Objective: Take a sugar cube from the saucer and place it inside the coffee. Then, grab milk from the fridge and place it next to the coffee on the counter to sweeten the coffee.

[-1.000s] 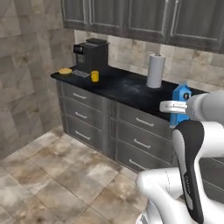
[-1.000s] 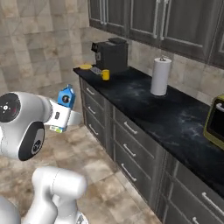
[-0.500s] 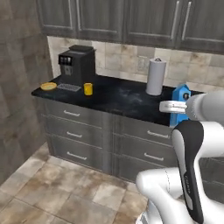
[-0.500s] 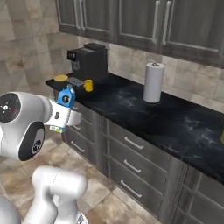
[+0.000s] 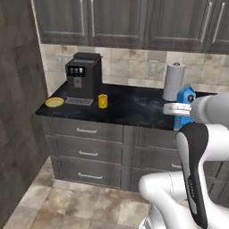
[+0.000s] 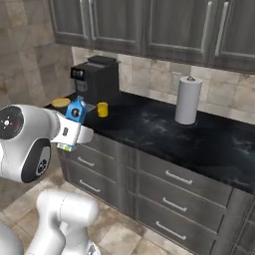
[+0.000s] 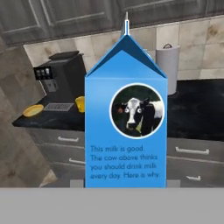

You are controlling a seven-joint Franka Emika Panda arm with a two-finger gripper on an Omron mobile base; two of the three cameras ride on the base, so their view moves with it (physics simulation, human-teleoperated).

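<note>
Dark cabinets (image 5: 116, 20), beige tiled backsplash (image 5: 134, 67)

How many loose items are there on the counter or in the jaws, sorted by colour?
Yellow-orange: 2, the saucer and the coffee mug, both on the counter.
Black: 1, the coffee machine.
White: 1, the paper towel roll.
Blue: 1, the milk carton, held off the counter in the gripper.
Total: 5.

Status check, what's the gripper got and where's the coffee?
Gripper shut on milk, held upright off the counter. Coffee on the counter beside the coffee machine, saucer at the far end. The machine's drip tray between.
</note>
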